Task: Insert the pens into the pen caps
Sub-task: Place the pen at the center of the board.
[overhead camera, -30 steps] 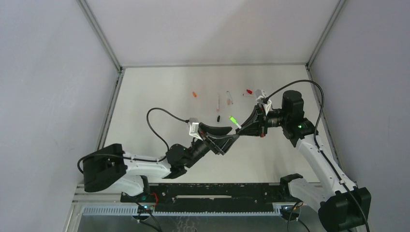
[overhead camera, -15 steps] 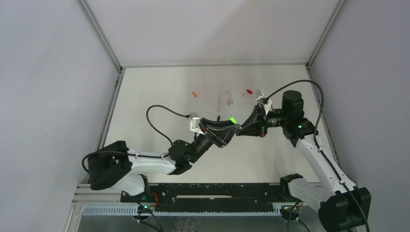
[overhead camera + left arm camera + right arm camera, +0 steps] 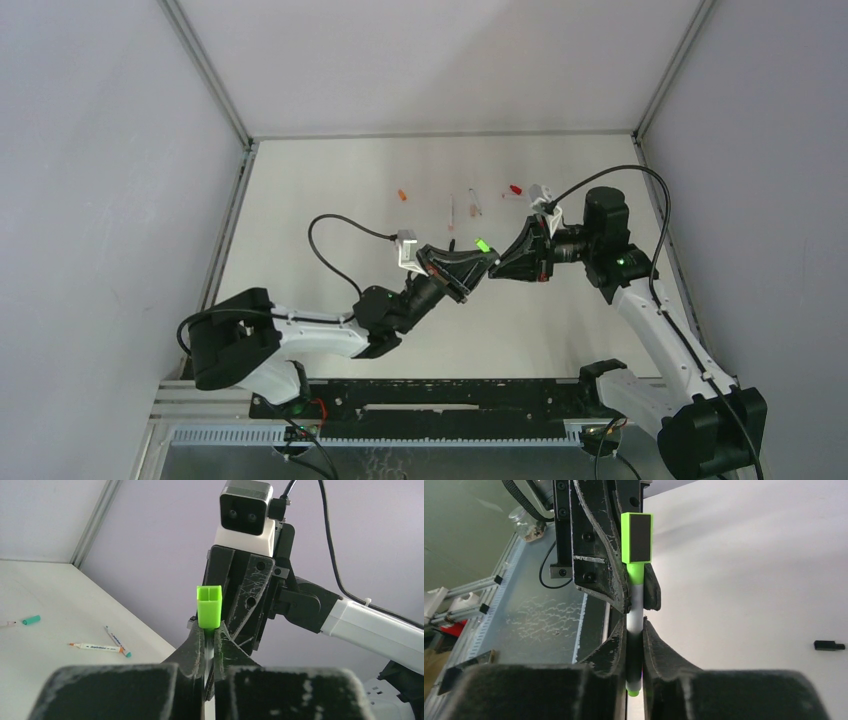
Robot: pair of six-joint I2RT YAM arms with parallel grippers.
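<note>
Both arms meet in mid-air over the table (image 3: 330, 190), nose to nose. My right gripper (image 3: 635, 630) is clamped on the white barrel of the green pen (image 3: 636, 607), whose green tail pokes out behind the fingers. The left gripper (image 3: 209, 632) is pinched tight just below the green cap (image 3: 209, 606), which sits at the pen's far end, in line with the barrel; I cannot tell how deep it is seated. Lying on the table beyond are a loose pen (image 3: 451, 210), a second loose pen (image 3: 474, 203), an orange cap (image 3: 402, 196), a red cap (image 3: 515, 188), a teal cap (image 3: 31, 620) and a black cap (image 3: 829, 644).
</note>
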